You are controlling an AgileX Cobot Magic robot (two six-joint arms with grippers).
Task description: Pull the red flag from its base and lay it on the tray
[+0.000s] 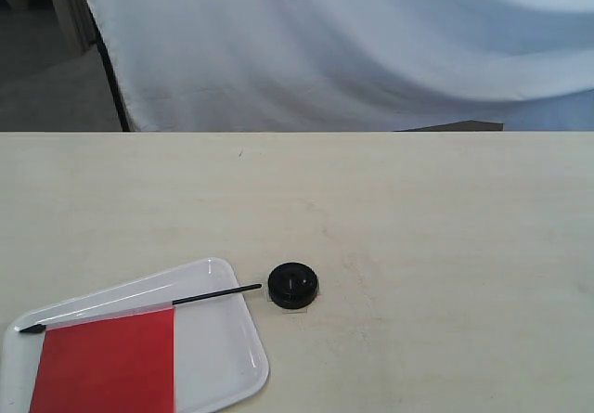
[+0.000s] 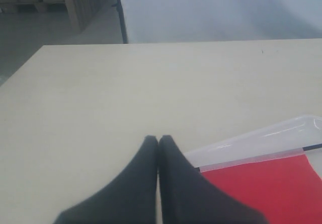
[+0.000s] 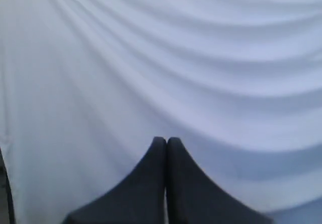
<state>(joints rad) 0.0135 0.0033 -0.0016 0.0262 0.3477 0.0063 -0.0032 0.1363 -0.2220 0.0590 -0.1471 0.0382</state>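
The red flag lies flat on the white tray at the table's front left, its black stick reaching past the tray's rim toward the base. The round black base stands on the table just right of the tray, with nothing in it. Neither gripper shows in the exterior view. In the left wrist view my left gripper is shut and holds nothing, beside the tray and the red cloth. My right gripper is shut and holds nothing, facing only the white cloth.
A white draped cloth hangs behind the table's far edge. The pale table top stretches right of the base and behind it. Its left edge shows in the left wrist view.
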